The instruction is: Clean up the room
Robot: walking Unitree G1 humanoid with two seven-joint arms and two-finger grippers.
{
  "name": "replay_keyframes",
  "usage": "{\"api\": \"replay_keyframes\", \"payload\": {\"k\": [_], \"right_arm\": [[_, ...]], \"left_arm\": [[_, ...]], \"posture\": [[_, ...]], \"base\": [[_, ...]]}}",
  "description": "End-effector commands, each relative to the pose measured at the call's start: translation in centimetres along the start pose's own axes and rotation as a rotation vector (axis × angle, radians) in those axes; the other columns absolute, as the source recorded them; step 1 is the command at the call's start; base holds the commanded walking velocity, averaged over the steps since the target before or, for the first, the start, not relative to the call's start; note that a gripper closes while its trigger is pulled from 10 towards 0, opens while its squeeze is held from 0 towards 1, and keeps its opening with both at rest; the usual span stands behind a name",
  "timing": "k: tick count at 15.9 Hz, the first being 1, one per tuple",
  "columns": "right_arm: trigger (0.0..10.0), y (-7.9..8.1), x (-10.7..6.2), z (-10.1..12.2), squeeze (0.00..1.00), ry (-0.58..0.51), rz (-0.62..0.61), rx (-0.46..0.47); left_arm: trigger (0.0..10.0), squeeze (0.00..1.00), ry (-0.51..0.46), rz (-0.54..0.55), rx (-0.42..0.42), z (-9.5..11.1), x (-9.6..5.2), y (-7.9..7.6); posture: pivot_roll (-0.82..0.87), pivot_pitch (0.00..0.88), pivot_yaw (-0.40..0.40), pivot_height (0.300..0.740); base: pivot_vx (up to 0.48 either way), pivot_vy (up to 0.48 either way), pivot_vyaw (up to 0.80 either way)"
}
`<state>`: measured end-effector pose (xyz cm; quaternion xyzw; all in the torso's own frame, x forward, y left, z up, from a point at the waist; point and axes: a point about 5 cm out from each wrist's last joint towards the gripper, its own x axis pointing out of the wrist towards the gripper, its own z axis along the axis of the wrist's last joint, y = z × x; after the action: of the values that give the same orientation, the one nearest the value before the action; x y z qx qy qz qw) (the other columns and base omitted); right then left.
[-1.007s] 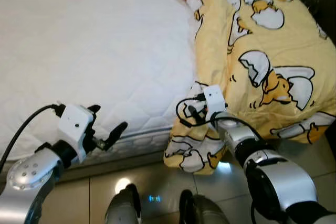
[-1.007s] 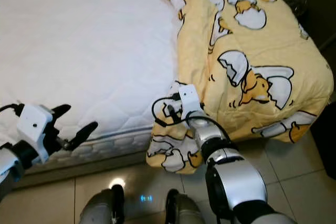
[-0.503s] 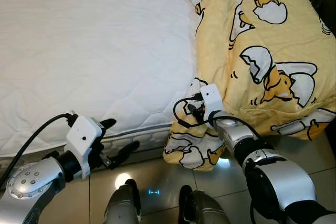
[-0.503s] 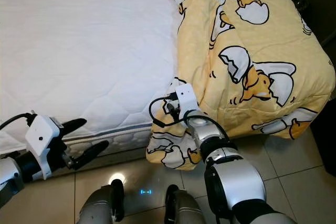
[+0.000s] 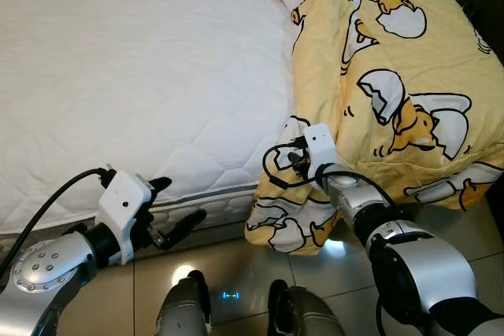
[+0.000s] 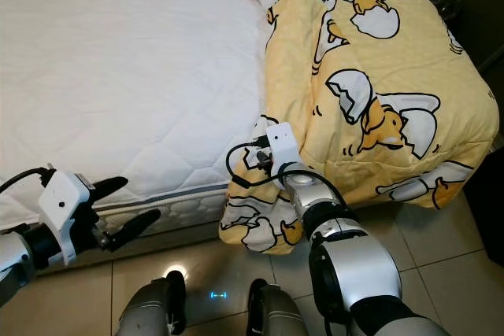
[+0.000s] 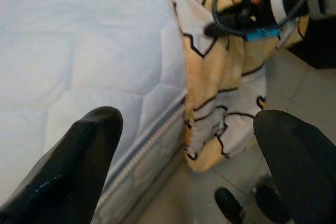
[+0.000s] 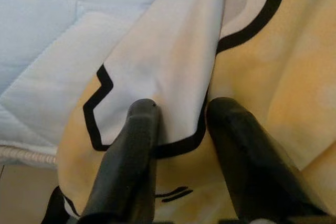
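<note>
Head views: you see the yellow blanket (image 5: pixel 394 76) heaped at 2 o'clock on the bed (image 5: pixel 134 68), one corner hanging to the floor, so tidying is barely begun. Left wrist view: the left gripper (image 7: pixel 189 166) hovers beside the mattress edge, jaws wide and empty. Right wrist view: the right gripper (image 8: pixel 181 129) has partly open jaws over the blanket's hanging corner.

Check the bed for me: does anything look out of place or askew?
Yes. The yellow blanket is bunched along the robot's right side of the white mattress, with a corner spilling over the edge toward the tiled floor. The right gripper is partly open over it; the left gripper hangs open near the mattress edge.
</note>
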<state>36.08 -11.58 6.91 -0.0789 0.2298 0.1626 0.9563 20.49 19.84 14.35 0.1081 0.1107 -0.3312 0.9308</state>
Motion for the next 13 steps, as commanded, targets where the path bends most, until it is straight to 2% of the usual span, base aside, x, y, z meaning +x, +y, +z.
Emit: {"api": "replay_keyframes", "payload": {"k": [1,6,8,11,13], "right_arm": [[0.0,-0.3,-0.1,-0.1,0.0,0.012,0.009,-0.008],[0.0,-0.5,-0.2,-0.2,0.0,0.016,0.025,-0.007],[0.0,-0.6,-0.2,0.0,0.0,0.001,0.031,0.042],[0.0,-0.9,-0.2,0.4,0.0,-0.023,0.038,0.049],[0.0,-1.8,-0.4,2.1,0.0,-0.125,0.03,0.158]], "left_arm": [[10.0,0.0,0.015,0.021,-0.002,-0.5,0.0,0.1],[10.0,0.0,0.024,0.112,0.018,-0.8,-0.5,1.3],[10.0,0.0,0.01,0.139,0.03,-0.7,-0.6,1.7],[10.0,0.0,-0.008,0.162,0.026,-0.5,-0.4,2.2],[10.0,0.0,-0.036,0.175,0.022,-0.3,0.0,2.3]], "posture": [[0.19,0.233,-0.085,0.74],[0.2,0.229,-0.096,0.74],[0.2,0.236,-0.099,0.74],[0.19,0.229,-0.102,0.74],[0.18,0.215,-0.104,0.74]], "base": [[0.0,0.0,0.0],[0.0,0.0,0.0],[0.0,0.0,0.0],[0.0,0.0,0.0],[0.0,0.0,0.0]]}}
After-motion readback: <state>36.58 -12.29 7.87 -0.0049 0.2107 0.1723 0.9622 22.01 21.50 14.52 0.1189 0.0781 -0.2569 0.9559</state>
